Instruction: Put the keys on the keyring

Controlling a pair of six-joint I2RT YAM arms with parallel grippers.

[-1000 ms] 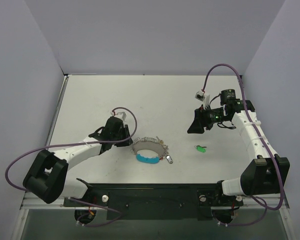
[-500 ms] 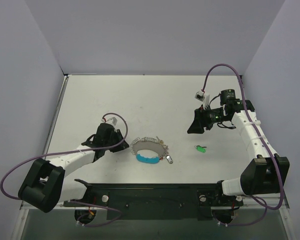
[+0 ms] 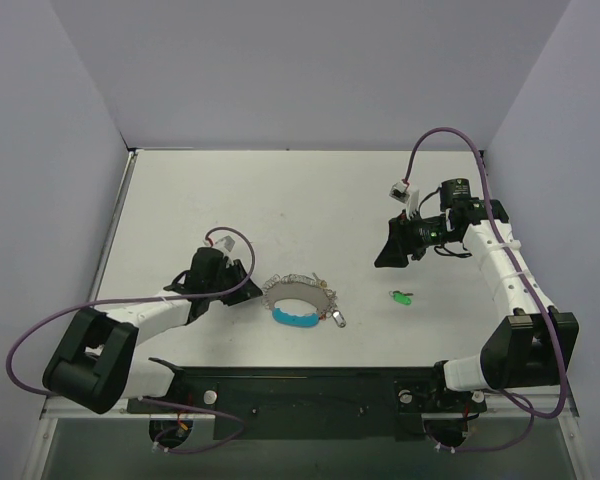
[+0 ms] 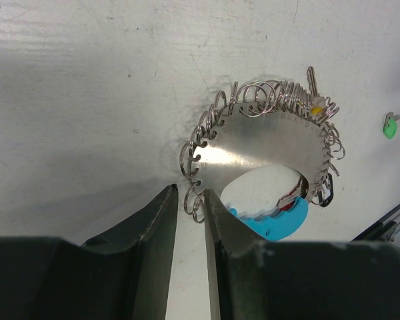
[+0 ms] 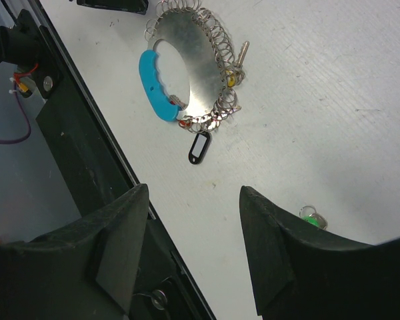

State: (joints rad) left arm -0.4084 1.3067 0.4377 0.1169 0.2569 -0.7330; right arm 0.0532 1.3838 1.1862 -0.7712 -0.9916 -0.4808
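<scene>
Drawn back toward 7 o'clock, the barely parted left pincer (image 4: 190,200) addresses the silvery, blue-handled wire keyring (image 4: 253,150); the open right pincer (image 5: 193,193) likely fetches the tiny green key (image 5: 311,217) next.

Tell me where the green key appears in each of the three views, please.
Top external: the green key lies right of centre, to the right of the keyring.
Left wrist: the green key is at the right edge, in the upper half.
Right wrist: the green key is near the bottom, right of centre.
Shared landmark: the keyring with its light-blue segment.
</scene>
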